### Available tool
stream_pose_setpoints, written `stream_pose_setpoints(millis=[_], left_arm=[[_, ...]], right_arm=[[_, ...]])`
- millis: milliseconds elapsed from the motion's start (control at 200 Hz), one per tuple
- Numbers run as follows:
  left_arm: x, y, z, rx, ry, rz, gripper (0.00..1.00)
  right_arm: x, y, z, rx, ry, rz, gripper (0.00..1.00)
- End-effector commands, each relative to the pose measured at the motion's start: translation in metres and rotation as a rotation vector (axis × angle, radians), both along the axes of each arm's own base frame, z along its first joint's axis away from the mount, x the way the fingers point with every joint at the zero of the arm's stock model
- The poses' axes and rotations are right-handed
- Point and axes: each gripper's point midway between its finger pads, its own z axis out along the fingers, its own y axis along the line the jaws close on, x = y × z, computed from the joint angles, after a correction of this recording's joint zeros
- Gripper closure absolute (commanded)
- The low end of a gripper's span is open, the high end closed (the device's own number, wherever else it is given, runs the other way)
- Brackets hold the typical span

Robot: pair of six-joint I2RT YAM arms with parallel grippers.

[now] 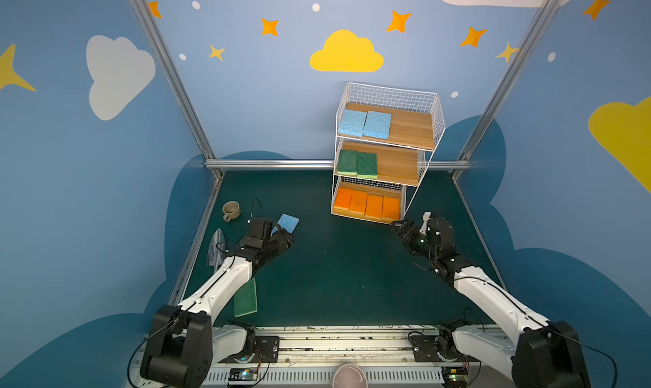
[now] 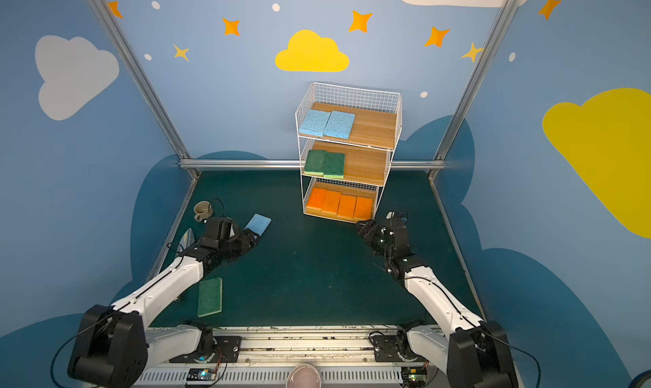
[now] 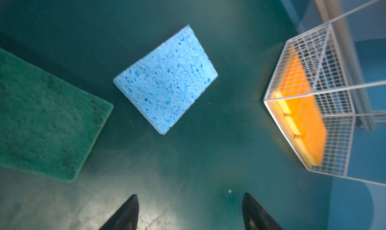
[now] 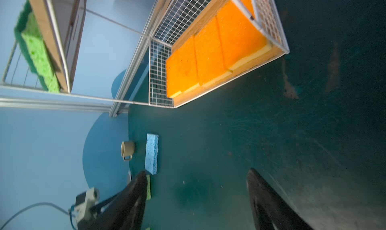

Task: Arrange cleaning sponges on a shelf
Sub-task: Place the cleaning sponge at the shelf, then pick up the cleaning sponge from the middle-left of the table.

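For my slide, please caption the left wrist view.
Open left gripper facing a blue sponge, between a green sponge and the shelf.

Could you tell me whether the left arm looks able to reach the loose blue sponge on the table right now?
Probably yes: the left pincer hangs open just short of the blue sponge, with only bare table between them; a green sponge lies aside.

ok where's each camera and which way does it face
Top views: above the robot's base, looking down and forward at the shelf; both arms show.
Left wrist: on the left arm, facing the loose blue sponge; open left pincer shows.
Right wrist: on the right arm, facing the orange sponges; open right pincer shows.
Shared: both wrist views catch the blue sponge.
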Motion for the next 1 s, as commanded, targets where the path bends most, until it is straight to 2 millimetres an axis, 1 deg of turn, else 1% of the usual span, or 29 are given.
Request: stream_pose_setpoints(millis=[0,130,300,430,591,751,941,996], left_arm=[[0.000,0.006,-0.014,0.011,0.094,0.048,0.25],[0.004,0.011,-0.030,-0.011,0.151,0.154,0.28],[0.012,0.017,-0.043,-0.010,0.175,0.241,0.31],[0.019,0.023,-0.047,-0.006,0.160,0.295,0.33],[0.028,0.032,-0.048,0.003,0.117,0.369,0.35],[0.033,0.041,-0.053,0.011,0.109,0.440,0.36],[0.037,0.045,-0.067,0.007,0.128,0.488,0.37],[0.040,0.045,-0.071,-0.004,0.130,0.496,0.39]], right_arm=[[-0.017,0.003,-0.009,-0.052,0.012,0.093,0.25],[-0.017,-0.005,-0.015,-0.060,-0.019,0.059,0.26],[-0.018,-0.011,-0.015,-0.056,-0.027,0.042,0.26],[-0.017,-0.015,-0.016,-0.036,-0.026,0.028,0.25],[-0.017,-0.019,-0.021,-0.034,-0.017,0.013,0.26],[-0.017,-0.021,-0.022,-0.034,-0.019,0.006,0.26],[-0.016,-0.020,-0.022,-0.034,-0.035,0.018,0.26],[-0.016,-0.020,-0.022,-0.037,-0.036,0.020,0.26]])
